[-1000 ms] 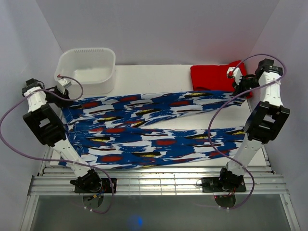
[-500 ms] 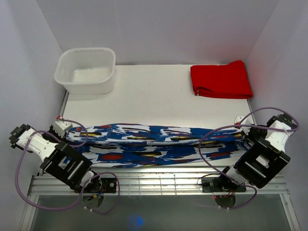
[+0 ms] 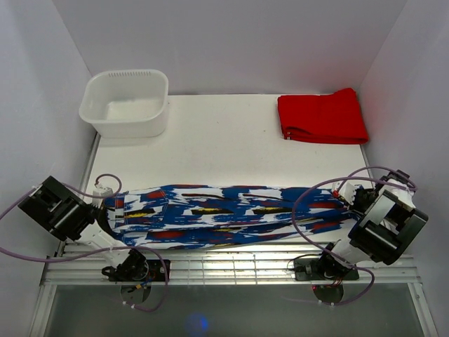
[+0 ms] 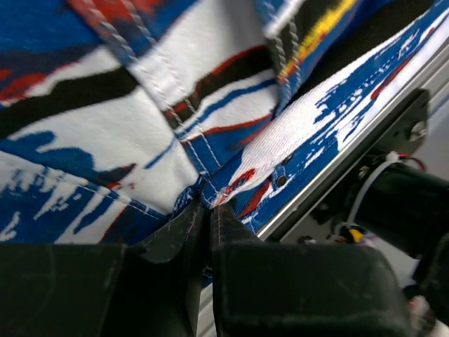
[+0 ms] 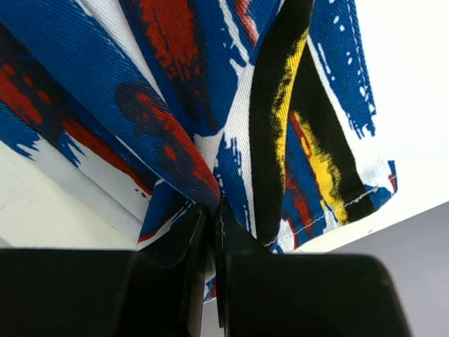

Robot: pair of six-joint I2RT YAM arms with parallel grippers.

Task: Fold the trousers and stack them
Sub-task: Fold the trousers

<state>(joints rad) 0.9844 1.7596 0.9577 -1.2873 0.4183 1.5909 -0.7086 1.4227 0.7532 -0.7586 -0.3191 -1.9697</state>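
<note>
Trousers (image 3: 224,214) are folded once lengthwise, a long strip well in front of the tub (image 3: 126,102), toward the near edge. Crosswise folds and stacking look not yet done. Left gripper (image 4: 209,212) sits low at the tub-side end, jaws pinched on cloth. Right gripper (image 5: 214,208) sits low at the end farthest from the tub, jaws clamped tight on cloth by the hem.
</note>
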